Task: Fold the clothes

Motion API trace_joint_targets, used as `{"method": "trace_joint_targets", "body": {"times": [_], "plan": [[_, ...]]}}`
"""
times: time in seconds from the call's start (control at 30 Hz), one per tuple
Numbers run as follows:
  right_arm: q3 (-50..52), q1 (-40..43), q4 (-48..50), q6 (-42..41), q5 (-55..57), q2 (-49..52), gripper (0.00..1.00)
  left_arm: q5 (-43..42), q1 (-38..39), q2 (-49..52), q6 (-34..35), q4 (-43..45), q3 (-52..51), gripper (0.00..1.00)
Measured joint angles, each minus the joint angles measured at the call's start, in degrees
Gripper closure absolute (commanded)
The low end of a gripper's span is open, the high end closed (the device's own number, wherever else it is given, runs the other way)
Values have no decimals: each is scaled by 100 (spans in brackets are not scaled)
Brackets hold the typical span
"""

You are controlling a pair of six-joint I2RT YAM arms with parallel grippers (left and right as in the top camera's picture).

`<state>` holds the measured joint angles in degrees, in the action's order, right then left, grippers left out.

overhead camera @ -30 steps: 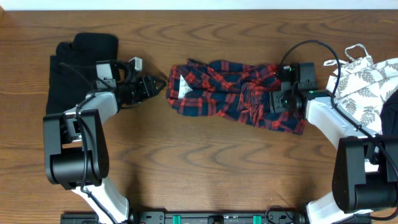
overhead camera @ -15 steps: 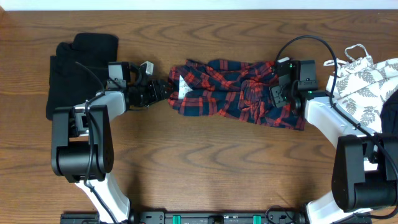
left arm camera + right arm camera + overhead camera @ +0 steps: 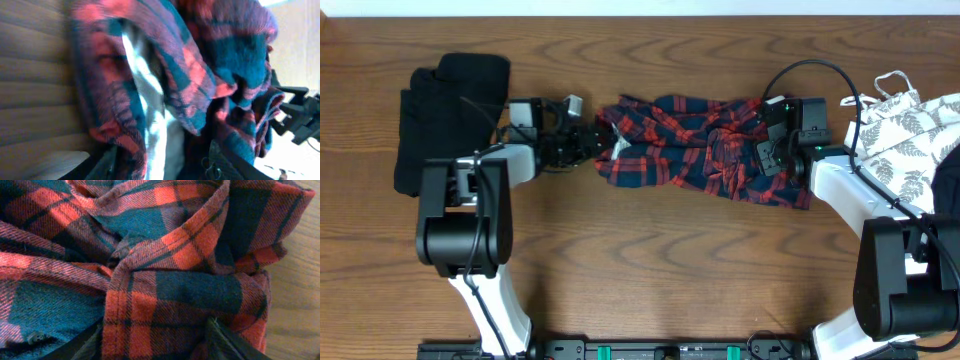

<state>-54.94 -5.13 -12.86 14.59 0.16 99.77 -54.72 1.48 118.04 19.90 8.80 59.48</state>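
The crumpled red-and-navy plaid shirt (image 3: 695, 155) lies toward 12 o'clock on the wooden table (image 3: 640, 270), with the left gripper (image 3: 592, 143) at its 9 o'clock end and the right gripper (image 3: 767, 158) at its 3 o'clock end, each with fingers spread astride cloth, whether pinching I cannot tell

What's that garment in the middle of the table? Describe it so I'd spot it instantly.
On the wooden table, look at the middle of the far half, where a crumpled shirt lies stretched left to right. It alone is red-and-navy plaid: the pile on its left is plain black, the cloth on its right white with leaves.
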Motion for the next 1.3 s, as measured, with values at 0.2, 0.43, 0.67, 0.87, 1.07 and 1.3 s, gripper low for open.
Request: {"method": "trace_joint_targets", "body": {"times": [0.2,0.43,0.67,0.87,1.07,1.3], "plan": [[0,0,-61,0,9,0,43,-452,114,81,404,667,-20,73],[0,0,-122,0,11,0,43,-612,-66,81,627,691,-20,79],[0,0,-146,0,26,0,42,-667,-376,81,754,691,-24,94],[0,0,-210,0,31,0,42,-658,-516,81,802,645,-24,92],[0,0,-256,0,35,0,42,-496,-501,81,815,146,-28,69],[0,0,-271,0,46,0,42,-136,-501,66,664,-289,-31,53]]}}
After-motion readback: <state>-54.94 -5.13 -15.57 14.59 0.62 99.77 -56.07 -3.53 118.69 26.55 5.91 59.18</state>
